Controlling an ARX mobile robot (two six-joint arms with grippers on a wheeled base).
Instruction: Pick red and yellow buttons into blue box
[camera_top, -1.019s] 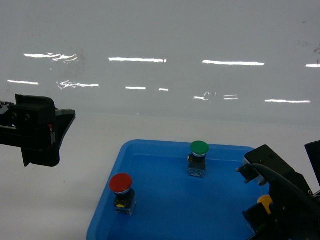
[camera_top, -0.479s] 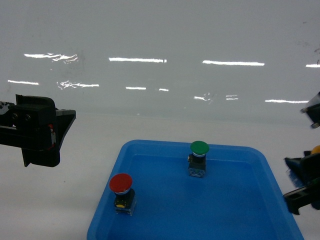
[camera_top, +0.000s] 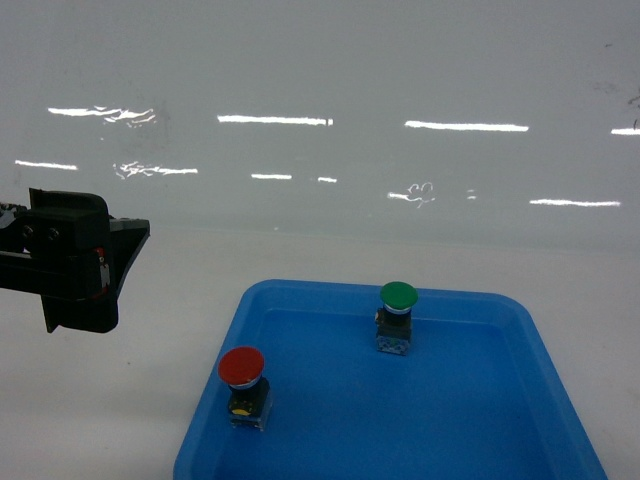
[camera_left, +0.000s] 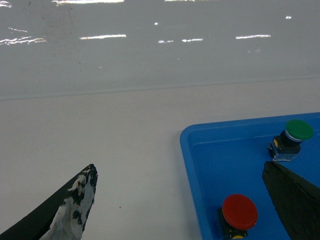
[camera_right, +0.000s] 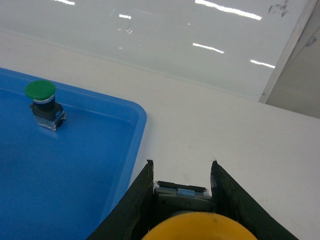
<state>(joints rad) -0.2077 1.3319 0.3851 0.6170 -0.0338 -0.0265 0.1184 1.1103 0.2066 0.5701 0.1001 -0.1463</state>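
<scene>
The red button stands in the near left part of a shallow blue tray. In the left wrist view the red button shows low down, between my open left gripper's wide-spread fingers. In the head view the left gripper hovers to the left of the tray, above the white table. My right gripper is shut on the yellow button, held over the white table just right of the tray's rim. The blue box is out of view.
A green-capped button stands at the back of the tray, also seen as the green button in the right wrist view. A glossy white wall runs behind the table. A pale panel edge rises at the far right.
My right gripper, shut on the yellow button, rose from the tray's right side and moved right, out of the head view. The left gripper, the red button and the green button stayed put.
</scene>
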